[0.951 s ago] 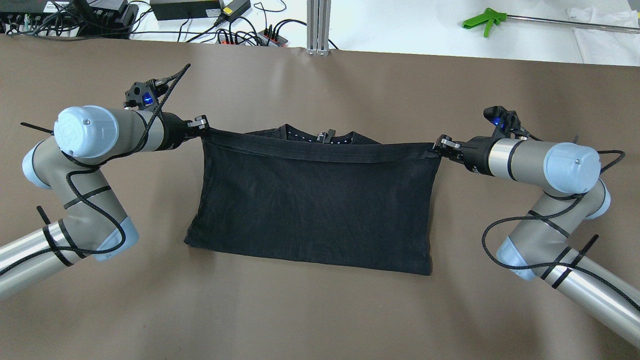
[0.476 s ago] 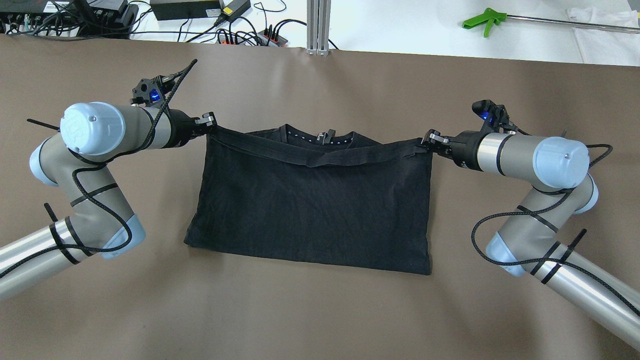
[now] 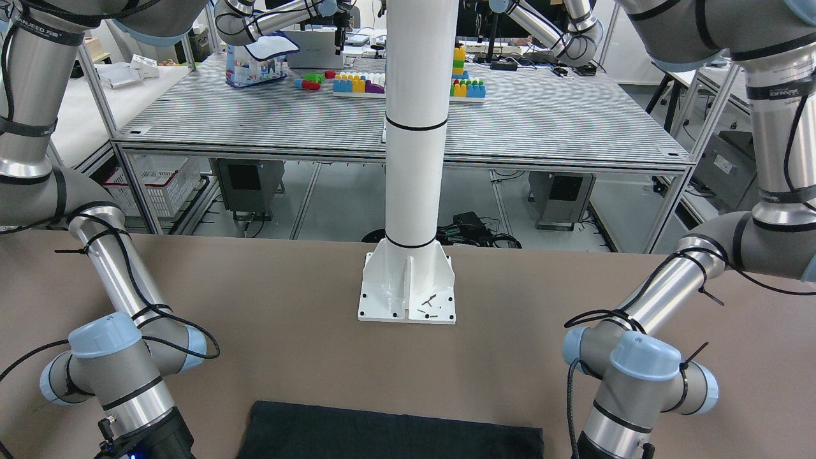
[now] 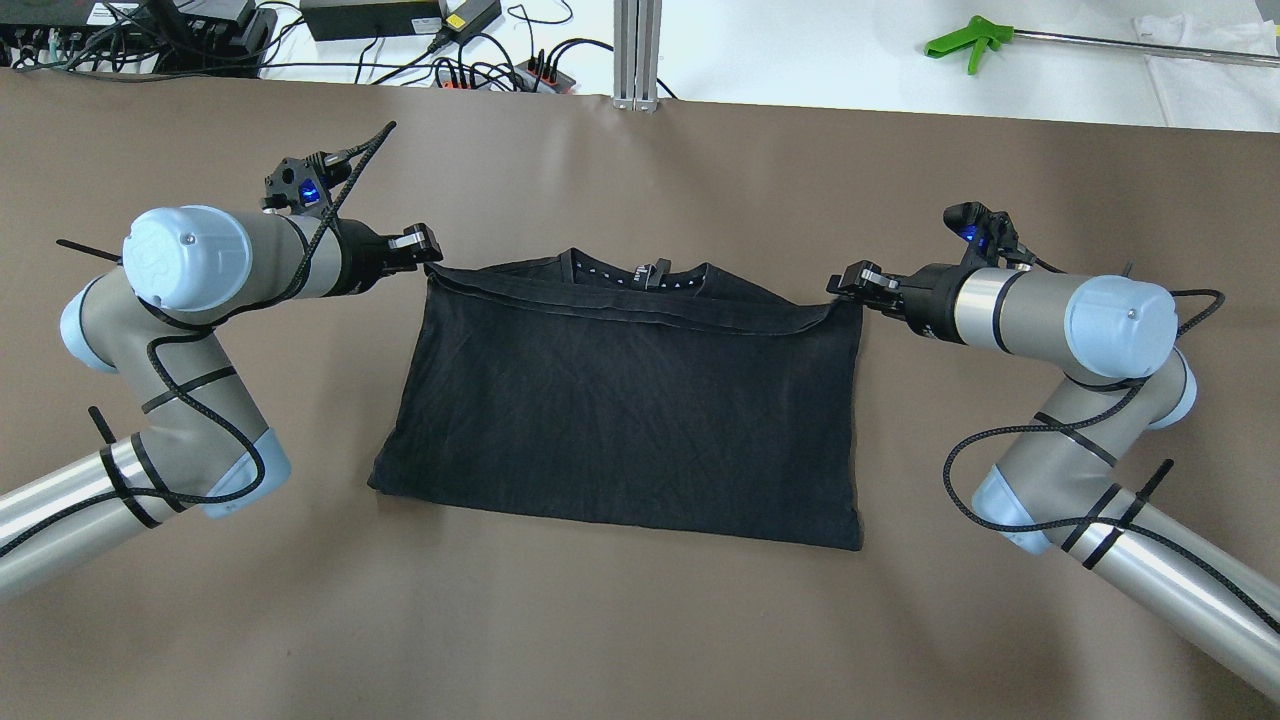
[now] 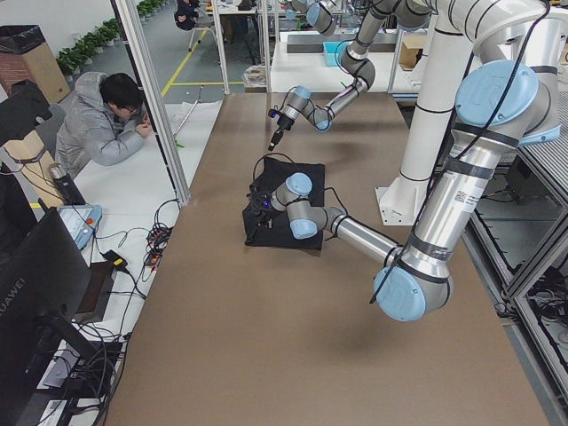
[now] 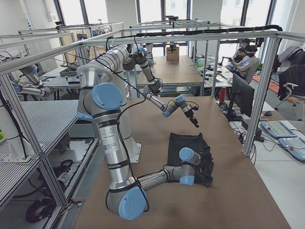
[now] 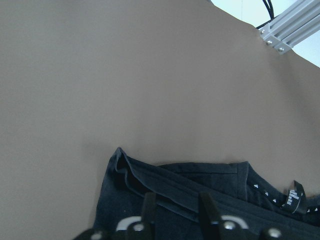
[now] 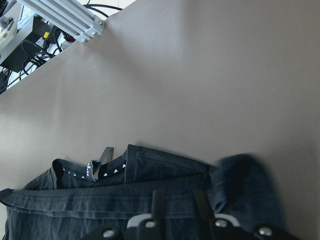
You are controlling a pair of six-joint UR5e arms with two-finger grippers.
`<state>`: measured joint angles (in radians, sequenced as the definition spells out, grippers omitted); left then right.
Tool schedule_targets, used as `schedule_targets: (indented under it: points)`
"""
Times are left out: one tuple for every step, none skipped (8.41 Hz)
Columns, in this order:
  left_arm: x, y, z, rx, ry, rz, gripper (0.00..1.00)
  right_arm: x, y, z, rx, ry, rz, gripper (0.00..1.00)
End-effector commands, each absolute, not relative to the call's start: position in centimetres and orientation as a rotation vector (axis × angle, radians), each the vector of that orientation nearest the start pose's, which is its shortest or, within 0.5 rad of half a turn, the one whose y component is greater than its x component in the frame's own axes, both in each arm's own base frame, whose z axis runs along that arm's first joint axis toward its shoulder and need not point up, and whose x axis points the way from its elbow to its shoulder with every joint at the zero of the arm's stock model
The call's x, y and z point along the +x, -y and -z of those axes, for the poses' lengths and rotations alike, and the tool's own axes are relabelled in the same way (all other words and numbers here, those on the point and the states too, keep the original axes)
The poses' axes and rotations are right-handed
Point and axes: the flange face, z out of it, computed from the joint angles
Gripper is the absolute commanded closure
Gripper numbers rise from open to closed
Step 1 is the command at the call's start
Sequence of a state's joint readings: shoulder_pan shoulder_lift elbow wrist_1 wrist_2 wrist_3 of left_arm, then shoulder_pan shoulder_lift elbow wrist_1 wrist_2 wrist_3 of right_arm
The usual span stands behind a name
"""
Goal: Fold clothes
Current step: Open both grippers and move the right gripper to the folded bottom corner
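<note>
Between the left gripper (image 4: pixel 428 246) and the right gripper (image 4: pixel 842 287), the black, roughly rectangular garment of thin soft fabric (image 4: pixel 625 410) lies on the brown table cover (image 4: pixel 640 620). Its long axis runs from one gripper to the other. Its collar with white dotted tape (image 4: pixel 650 276) points away from the robot, and a folded-over hem (image 4: pixel 640 312) lies just nearer than the collar. Each gripper stands at a far corner of the garment with its fingers apart, clamping nothing; in the wrist views the fabric lies below the gap.

Green-handled tool (image 4: pixel 965 42), cables (image 4: pixel 480 65), white pillar (image 3: pixel 414 127)
</note>
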<state>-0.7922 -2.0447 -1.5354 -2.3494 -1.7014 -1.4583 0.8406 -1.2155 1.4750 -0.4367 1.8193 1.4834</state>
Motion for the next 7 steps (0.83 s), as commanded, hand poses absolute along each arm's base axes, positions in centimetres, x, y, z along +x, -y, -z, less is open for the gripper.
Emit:
schedule_targets:
  points:
    - [38.8,56.8,-30.9,0.443,-1.163,0.517,0.00,-33.9,54.7,-39.1,0.427,1.336,-0.472,0.07]
    - [38.7,56.8,-30.9,0.445,-1.164,0.518,0.00,-34.1,54.6,-39.2,0.423,1.331,-0.472,0.07]
    - [38.8,56.8,-30.7,0.445,-1.167,0.516,0.00,-33.9,54.6,-39.3,0.422,1.330,-0.470,0.07]
    - [38.7,56.8,-30.4,0.445,-1.173,0.521,0.00,-34.0,54.1,-39.6,0.408,1.329,-0.463,0.06]
    - [38.6,56.7,-30.3,0.445,-1.175,0.522,0.00,-33.9,53.2,-39.5,0.402,1.339,-0.450,0.06]
    - [38.6,56.7,-30.0,0.446,-1.179,0.523,0.00,-34.0,51.0,-40.3,0.349,1.344,-0.409,0.06]
    - [38.6,56.7,-29.9,0.444,-1.184,0.527,0.00,-33.8,49.3,-40.8,0.276,1.359,-0.413,0.06]
